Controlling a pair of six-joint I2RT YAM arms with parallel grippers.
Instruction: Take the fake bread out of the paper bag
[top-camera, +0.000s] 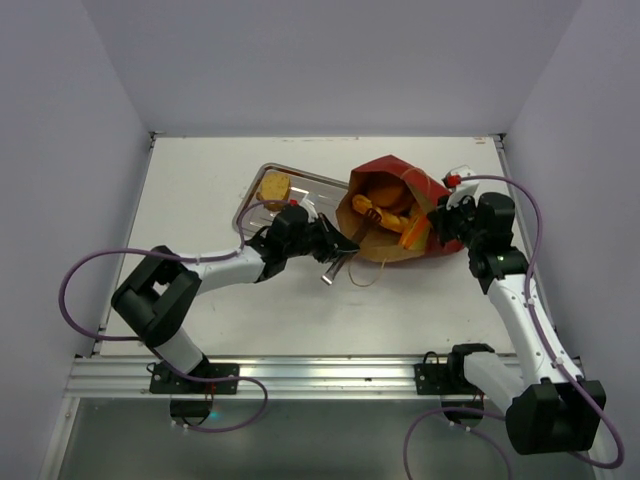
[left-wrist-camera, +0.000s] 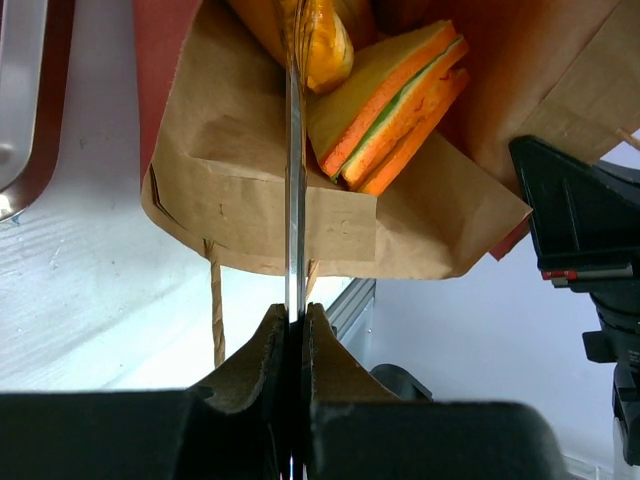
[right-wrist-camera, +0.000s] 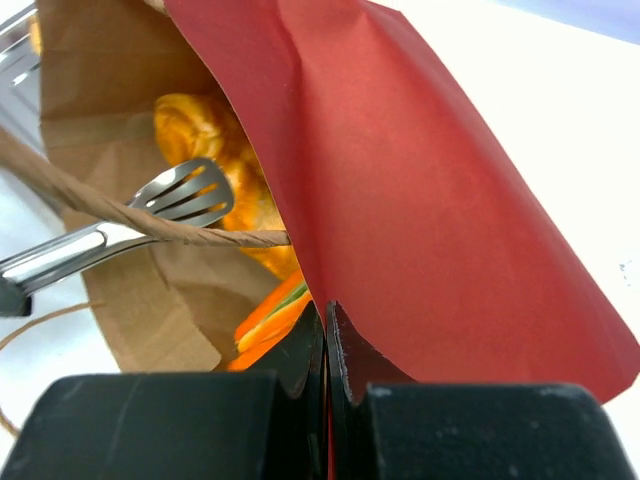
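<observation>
The paper bag (top-camera: 400, 215) lies on its side, red outside and brown inside, with its mouth open toward the left. Inside it are a glossy golden bun (top-camera: 372, 208) and an orange layered slice (top-camera: 415, 235). Both show in the left wrist view, the bun (left-wrist-camera: 325, 45) and the slice (left-wrist-camera: 395, 105). My left gripper (top-camera: 340, 244) is shut on a thin metal slotted utensil (left-wrist-camera: 294, 200). The utensil's head (right-wrist-camera: 185, 195) sits inside the bag next to the bun (right-wrist-camera: 205, 130). My right gripper (top-camera: 440, 222) is shut on the bag's red edge (right-wrist-camera: 420, 200).
A metal tray (top-camera: 252, 205) stands at the back left of the bag with one toast-coloured bread piece (top-camera: 274, 187) on it. One of the bag's string handles (top-camera: 365, 275) hangs in a loop from the front rim of its mouth; the other arches over its upper red side. Walls close the table in on both sides.
</observation>
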